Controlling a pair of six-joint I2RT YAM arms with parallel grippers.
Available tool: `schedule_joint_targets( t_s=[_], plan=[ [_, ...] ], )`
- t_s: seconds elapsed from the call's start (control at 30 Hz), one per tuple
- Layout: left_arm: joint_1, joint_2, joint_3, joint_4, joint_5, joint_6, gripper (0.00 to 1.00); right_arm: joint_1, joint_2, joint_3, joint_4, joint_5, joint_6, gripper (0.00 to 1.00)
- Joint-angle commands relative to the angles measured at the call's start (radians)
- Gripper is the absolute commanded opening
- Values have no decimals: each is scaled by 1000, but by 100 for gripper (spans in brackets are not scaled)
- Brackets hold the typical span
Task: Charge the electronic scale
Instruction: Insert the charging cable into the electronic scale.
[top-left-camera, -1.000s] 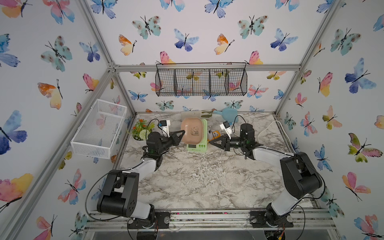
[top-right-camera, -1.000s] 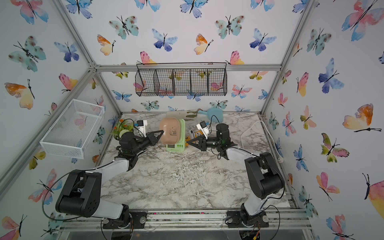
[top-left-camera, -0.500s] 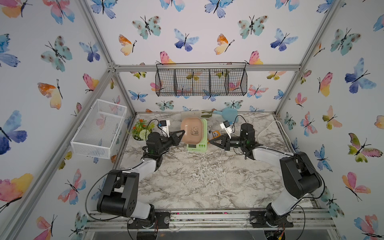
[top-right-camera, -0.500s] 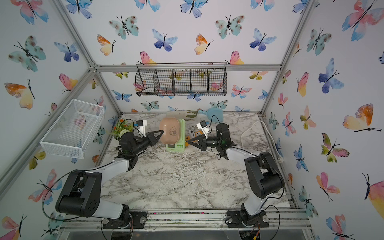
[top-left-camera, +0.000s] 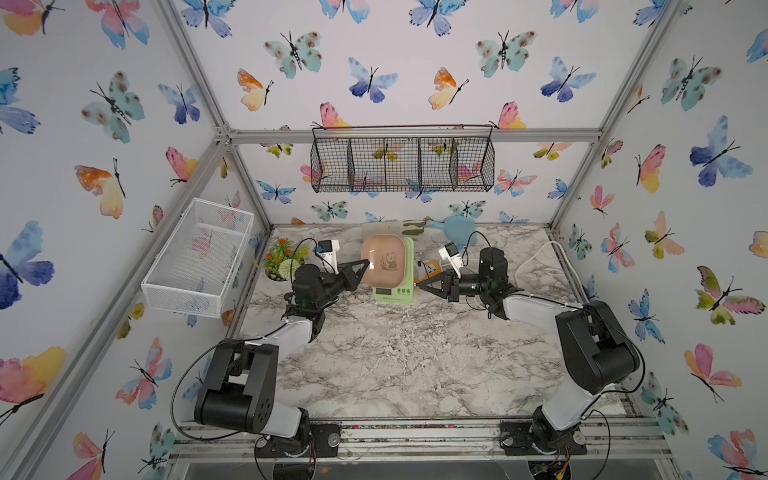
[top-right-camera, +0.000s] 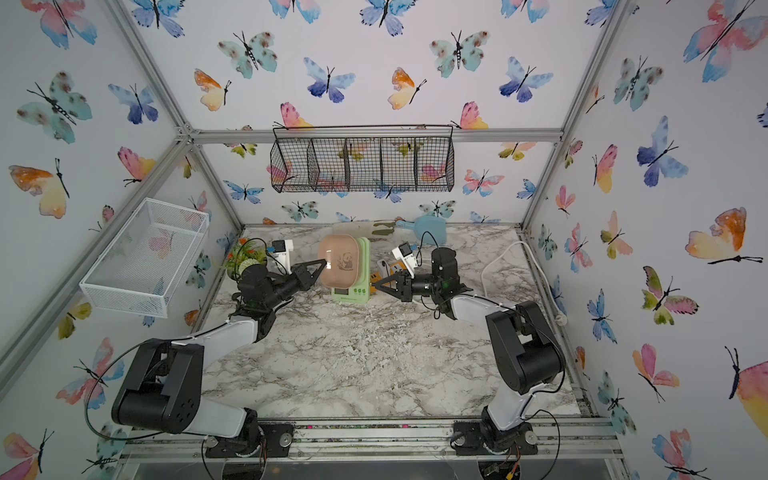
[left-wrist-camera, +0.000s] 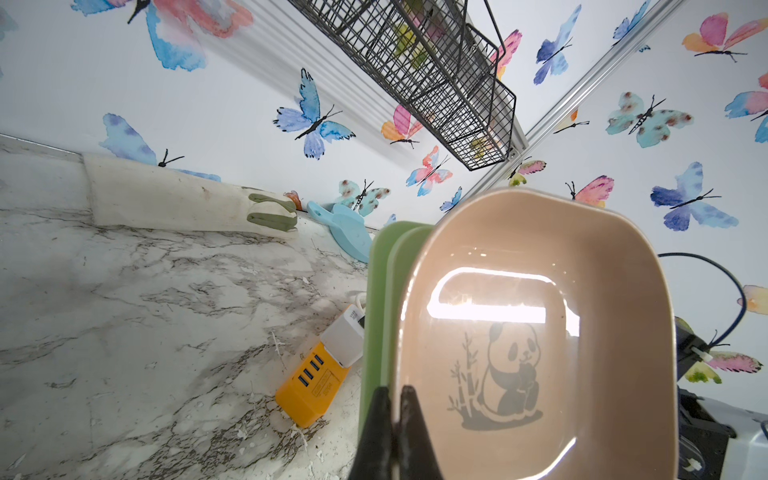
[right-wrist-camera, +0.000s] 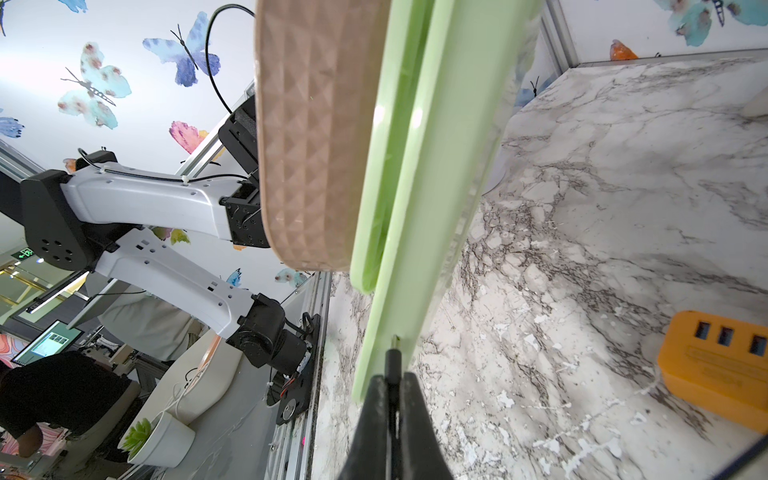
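Note:
The electronic scale (top-left-camera: 394, 293) is held up, tilted, over the back middle of the marble table, a pale-green base under a pinkish-tan platter (top-left-camera: 384, 259) with a panda drawing. My left gripper (top-left-camera: 365, 263) comes in from the left and is shut on the platter's rim, as the left wrist view shows, gripper (left-wrist-camera: 393, 390) on platter (left-wrist-camera: 540, 332). From the right, my right gripper (top-left-camera: 418, 284) is shut on a black charging plug (right-wrist-camera: 392, 365). The plug's metal tip touches the green side edge of the scale (right-wrist-camera: 415, 249). I cannot tell whether it is inserted.
An orange power strip (top-left-camera: 430, 270) with a white adapter lies just right of the scale, its white cable (top-left-camera: 536, 257) running to the right wall. A potted plant (top-left-camera: 282, 259) stands at the back left, a blue scoop (top-left-camera: 455, 228) at the back. A white wire basket (top-left-camera: 199, 257) hangs on the left wall.

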Motion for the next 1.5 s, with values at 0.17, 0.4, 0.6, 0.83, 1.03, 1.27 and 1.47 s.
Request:
schedule_joint_targets(
  t_s=[0.17, 0.4, 0.6, 0.83, 1.03, 1.27, 1.47],
  plan=[
    [-4, -12, -6, 148, 8, -13, 0, 11, 41, 30, 4, -14, 61, 2],
    [-24, -24, -3, 148, -8, 33, 0, 11, 38, 49, -44, 15, 84, 2],
    [-38, -23, -3, 146, -17, 56, 0, 11, 46, 51, -56, 25, 80, 2],
    [-48, -23, 4, 119, -26, 83, 0, 12, 66, 92, -172, 46, 4, 2],
    [-48, -20, 3, 87, -42, 103, 0, 13, 70, 109, -211, 48, -31, 11],
    [-50, -10, -6, -9, -90, 159, 0, 12, 47, 165, -427, 145, -194, 42],
    [-61, -2, -6, -117, -168, 177, 0, 12, 26, 227, -639, 286, -332, 54]
  ],
)
